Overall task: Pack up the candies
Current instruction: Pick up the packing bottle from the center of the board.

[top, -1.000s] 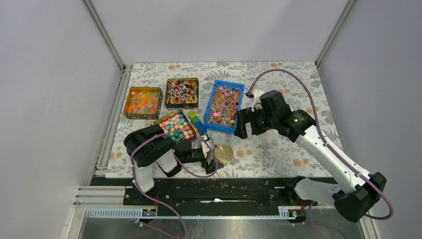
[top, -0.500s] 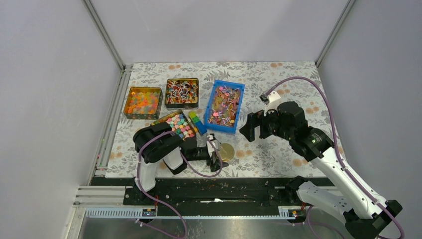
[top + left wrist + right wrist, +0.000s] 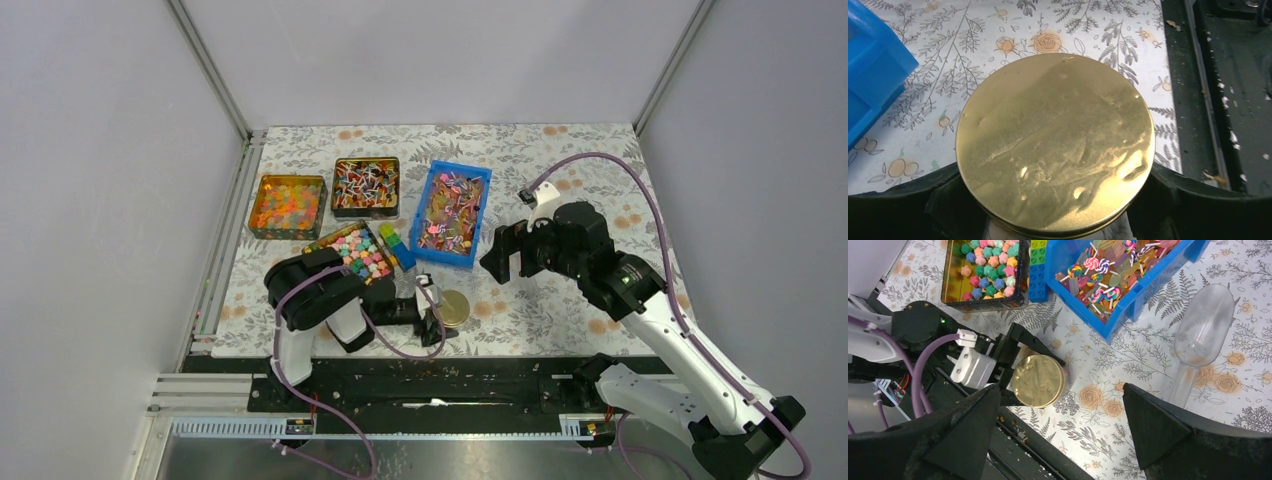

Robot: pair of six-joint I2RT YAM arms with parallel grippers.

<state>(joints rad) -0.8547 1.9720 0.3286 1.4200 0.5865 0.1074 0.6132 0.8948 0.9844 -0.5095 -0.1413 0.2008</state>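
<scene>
The candies (image 3: 365,184) are small mixed-colour wrapped sweets filling a dark square tin at the back, left of a blue bin (image 3: 478,212). A gold round tin (image 3: 454,306) with its lid on stands near the front edge. It also shows in the left wrist view (image 3: 1054,145) and in the right wrist view (image 3: 1038,380). My left gripper (image 3: 1054,170) has a finger pressed on each side of this tin. My right gripper (image 3: 1060,389) is open and empty. It hovers above the cloth, right of the blue bin and above a clear plastic scoop (image 3: 1202,332).
The blue bin (image 3: 1126,307) holds swirl lollipops and orange pieces. A tin of orange-yellow balls (image 3: 288,204) stands at the back left. A tin of pastel flower blocks (image 3: 356,252) and stacked toy bricks (image 3: 397,245) lie beside my left arm. The black base rail (image 3: 500,385) runs along the front.
My right gripper has risen a little beside the blue bin. My left gripper has slid right until its fingers came round the gold tin.
</scene>
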